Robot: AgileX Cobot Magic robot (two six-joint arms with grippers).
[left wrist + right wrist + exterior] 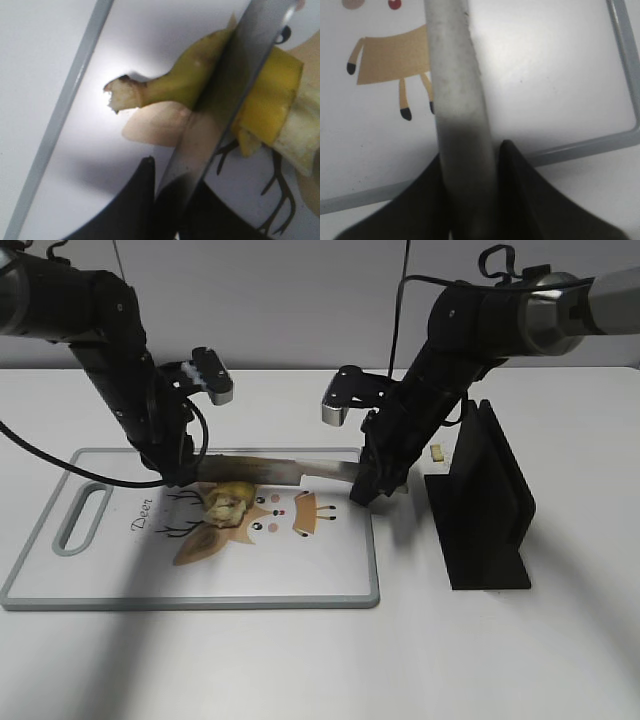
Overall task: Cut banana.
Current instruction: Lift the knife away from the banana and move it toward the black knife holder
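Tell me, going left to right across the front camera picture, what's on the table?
Cutting board handle slot → banana → knife blade → small crumb → black stand.

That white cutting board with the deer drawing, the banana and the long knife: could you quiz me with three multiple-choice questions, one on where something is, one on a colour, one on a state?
1. Where does the yellow banana lie?
A. On the white cutting board with the deer drawing
B. On the bare table
C. In the black stand

2. What colour is the upright knife stand right of the board?
A. White
B. Black
C. Yellow

3. What is the right gripper doing?
A. Hanging open over the table
B. Squeezing the banana
C. Shut on the handle of the long silver knife

Answers: 1 A, the banana rests on the deer print. 2 B, the exterior view shows it black. 3 C, the right wrist view shows dark fingers pressed against both sides of the pale handle.
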